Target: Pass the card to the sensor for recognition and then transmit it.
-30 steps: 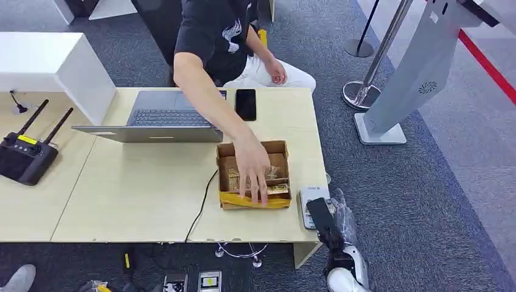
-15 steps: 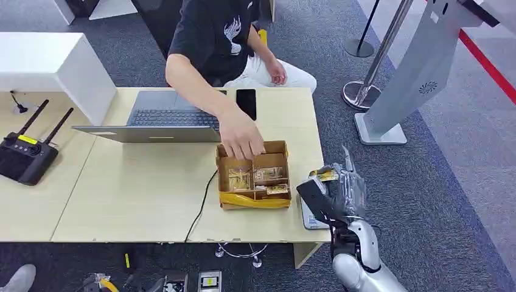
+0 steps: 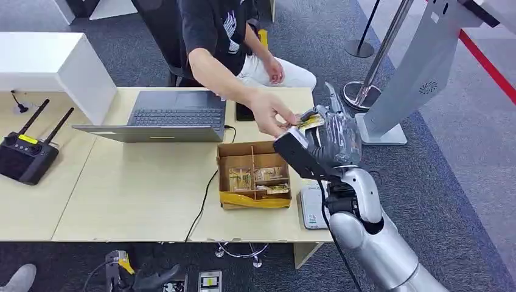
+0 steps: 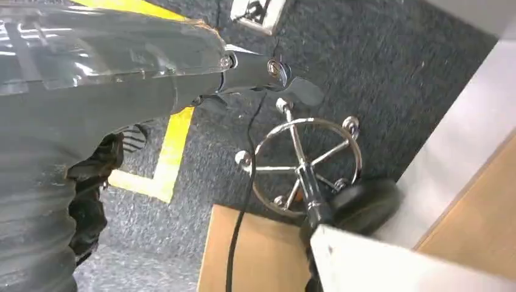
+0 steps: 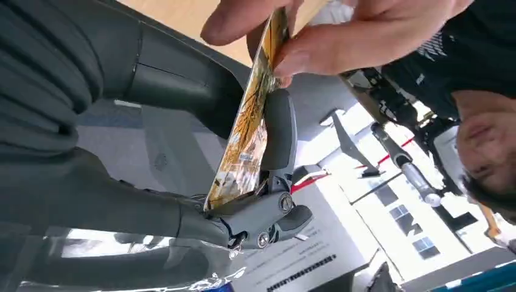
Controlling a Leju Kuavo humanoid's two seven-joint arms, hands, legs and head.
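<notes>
My right hand (image 3: 325, 143) is raised above the table's right end and pinches a yellow printed card (image 3: 310, 121). A person's hand (image 3: 268, 115) reaches across the desk and touches the card's far end. In the right wrist view the card (image 5: 243, 140) stands on edge between my thumb (image 5: 277, 140) and fingers, with the person's fingers (image 5: 341, 42) pinching its other end. The white card sensor (image 3: 311, 210) lies on the table's near right corner, below my forearm. My left hand (image 4: 73, 121) hangs beside the desk with nothing in it, a finger stretched out.
A cardboard box (image 3: 254, 201) with compartments of cards sits left of the sensor. A laptop (image 3: 161, 118), a dark phone (image 3: 242, 112) and a black remote controller (image 3: 24, 155) share the table. A white kiosk (image 3: 414, 73) and a stanchion (image 3: 365, 91) stand at the right.
My right hand has risen from beside the sensor and moved away toward the person, carrying the card. The person's hand left the box and took hold of the card's end.
</notes>
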